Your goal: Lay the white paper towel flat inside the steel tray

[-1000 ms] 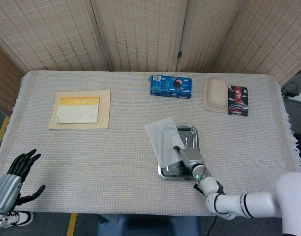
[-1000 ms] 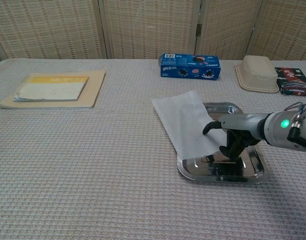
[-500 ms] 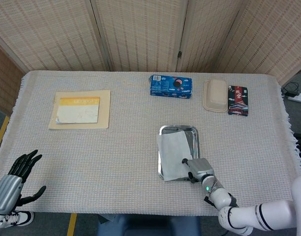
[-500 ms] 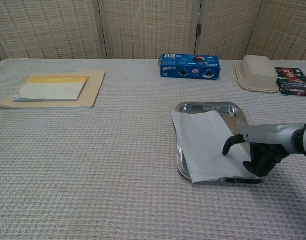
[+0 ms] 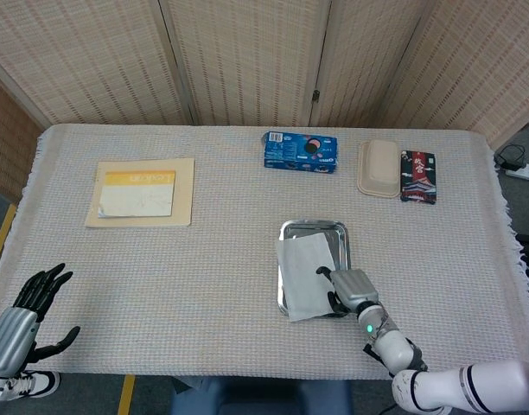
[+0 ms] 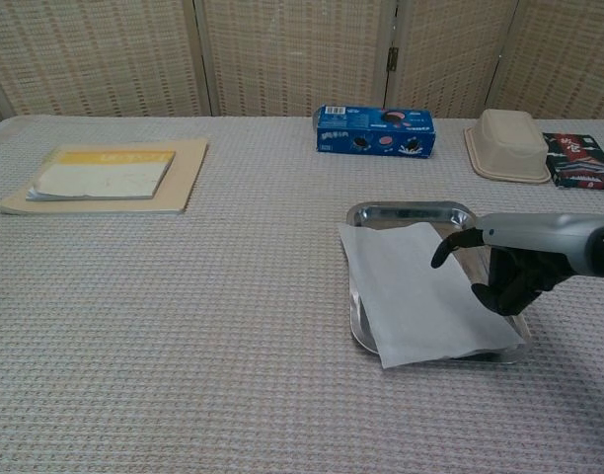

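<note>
The white paper towel (image 5: 303,277) (image 6: 415,291) lies spread over the steel tray (image 5: 315,226) (image 6: 411,208). It covers the tray's left and front parts, and its left edge and front corner overhang the rim. My right hand (image 5: 347,290) (image 6: 504,272) hovers over the tray's right side, just clear of the towel. Its thumb sticks out toward the towel, its fingers are bent downward, and it holds nothing. My left hand (image 5: 27,316) hangs off the table's near left corner with its fingers spread and empty; only the head view shows it.
A yellow-and-white book on a tan board (image 5: 139,192) (image 6: 105,173) lies at the far left. Along the back stand a blue cookie box (image 5: 301,151) (image 6: 374,130), a beige lidded container (image 5: 379,168) (image 6: 506,143) and a dark packet (image 5: 417,176) (image 6: 578,158).
The towel went from hanging off the tray's left side to lying across the tray. My right hand let go of its front corner and lifted slightly toward the tray's right side.
</note>
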### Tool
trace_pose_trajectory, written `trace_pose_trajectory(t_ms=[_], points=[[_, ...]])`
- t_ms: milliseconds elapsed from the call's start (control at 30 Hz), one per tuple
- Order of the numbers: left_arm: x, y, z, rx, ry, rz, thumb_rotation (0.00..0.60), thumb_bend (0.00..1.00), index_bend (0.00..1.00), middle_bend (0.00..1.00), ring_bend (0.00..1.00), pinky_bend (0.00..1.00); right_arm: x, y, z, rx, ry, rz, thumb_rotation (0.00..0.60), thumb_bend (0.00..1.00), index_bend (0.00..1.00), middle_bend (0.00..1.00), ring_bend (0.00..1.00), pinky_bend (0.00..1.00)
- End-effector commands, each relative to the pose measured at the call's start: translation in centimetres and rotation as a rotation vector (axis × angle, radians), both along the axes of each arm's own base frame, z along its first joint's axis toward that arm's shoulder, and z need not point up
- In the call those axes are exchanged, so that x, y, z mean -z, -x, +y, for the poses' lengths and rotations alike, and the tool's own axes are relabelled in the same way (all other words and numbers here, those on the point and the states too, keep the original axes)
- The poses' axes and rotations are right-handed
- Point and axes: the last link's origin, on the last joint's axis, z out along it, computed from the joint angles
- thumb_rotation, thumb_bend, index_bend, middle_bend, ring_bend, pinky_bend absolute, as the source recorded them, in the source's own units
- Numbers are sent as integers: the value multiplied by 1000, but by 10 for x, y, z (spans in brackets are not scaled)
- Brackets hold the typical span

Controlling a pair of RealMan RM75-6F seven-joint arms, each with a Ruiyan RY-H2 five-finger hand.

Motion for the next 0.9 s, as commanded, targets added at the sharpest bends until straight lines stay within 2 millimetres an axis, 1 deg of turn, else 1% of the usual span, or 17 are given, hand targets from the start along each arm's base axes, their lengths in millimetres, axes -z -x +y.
trace_pose_trajectory(t_ms=[33, 167, 267, 400, 533, 900], points=[[1, 0, 1, -2, 2, 3, 600, 374, 0, 0, 0, 0, 10, -6, -10, 4, 0, -39, 600, 694, 196, 1000, 1000, 1000], [1, 0, 1, 0, 0, 3, 600, 373, 0, 0, 0, 0, 27, -13, -19, 11, -20, -56, 600, 695, 196, 1000, 1000, 1000], [1, 0, 1, 0, 2, 0, 600, 374, 0, 0, 0, 0, 37, -16, -23, 16, -33, -61, 600, 695, 196, 1000, 1000, 1000], [0, 0, 0, 2, 3, -8, 600, 375, 0, 0, 0, 0, 44, -17, -25, 19, -45, -54, 600, 695, 196, 1000, 1000, 1000], [-1, 0, 0, 5, 7, -9, 600, 377, 0, 0, 0, 0, 46, -16, -27, 26, -40, -47, 600, 694, 196, 1000, 1000, 1000], [0, 0, 0, 2, 11, -9, 600, 378, 0, 0, 0, 0, 43, -3, -36, 66, 7, -38, 600, 694, 195, 1000, 1000, 1000]])
